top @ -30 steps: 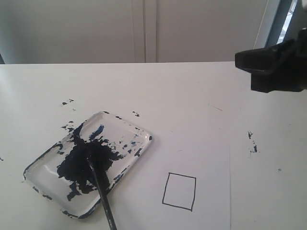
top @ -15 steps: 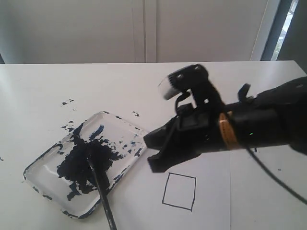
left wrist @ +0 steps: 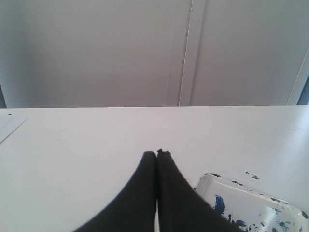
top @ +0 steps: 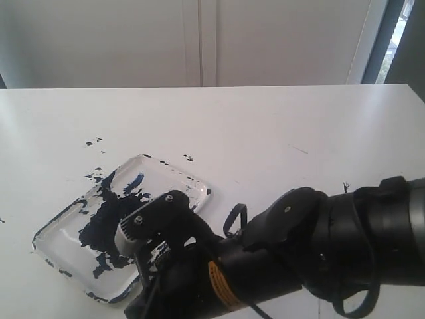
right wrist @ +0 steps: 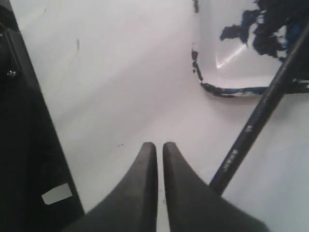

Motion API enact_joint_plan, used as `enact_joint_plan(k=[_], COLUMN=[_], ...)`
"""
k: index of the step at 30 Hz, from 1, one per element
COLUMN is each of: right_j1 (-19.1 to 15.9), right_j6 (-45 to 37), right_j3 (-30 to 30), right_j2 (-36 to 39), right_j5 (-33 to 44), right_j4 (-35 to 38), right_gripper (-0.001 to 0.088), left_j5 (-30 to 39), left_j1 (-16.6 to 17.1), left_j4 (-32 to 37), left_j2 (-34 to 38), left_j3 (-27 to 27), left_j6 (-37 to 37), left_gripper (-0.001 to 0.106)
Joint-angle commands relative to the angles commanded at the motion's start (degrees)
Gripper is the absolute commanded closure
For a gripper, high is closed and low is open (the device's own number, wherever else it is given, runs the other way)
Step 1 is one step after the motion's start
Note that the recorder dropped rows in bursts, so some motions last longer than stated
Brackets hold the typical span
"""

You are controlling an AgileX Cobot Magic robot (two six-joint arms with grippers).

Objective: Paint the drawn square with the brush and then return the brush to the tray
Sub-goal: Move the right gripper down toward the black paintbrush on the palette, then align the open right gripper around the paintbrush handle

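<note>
While tip-first in the tray (right wrist: 227, 67), the brush (right wrist: 256, 121) slants across its rim.

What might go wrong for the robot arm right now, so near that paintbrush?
1. The right gripper has its jaws nearly together beside the brush, not around it; unless they open, it may just shove the handle.
2. The brush leans over the rim of the tray; a nudge might roll it and smear paint on the table.
</note>
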Motion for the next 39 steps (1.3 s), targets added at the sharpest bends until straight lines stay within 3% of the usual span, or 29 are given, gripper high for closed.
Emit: enact_joint_plan(k=[8,18,39], right_j1=[3.26,3.27,4.24], right_j6=[3.32,15.21,15.21], right_j3=[0.0,0.0,0.0], right_j2=[3.49,5.24,5.59], right_j5=[1.3,0.38,7.31], right_j4=[0.0,-5.02,-5.02], right_gripper=[0.0868,0.0868,0.0868], left_j5=[-0.53,-0.53,-0.63], left_j1=[0.0,0.0,0.0], left_j4=[0.0,0.0,0.0], left_j2=[0.0,0.0,0.0], left_j3=[0.0,0.0,0.0], left_j6=[0.0,0.0,0.0], left_gripper=[0.105,0.105,0.105])
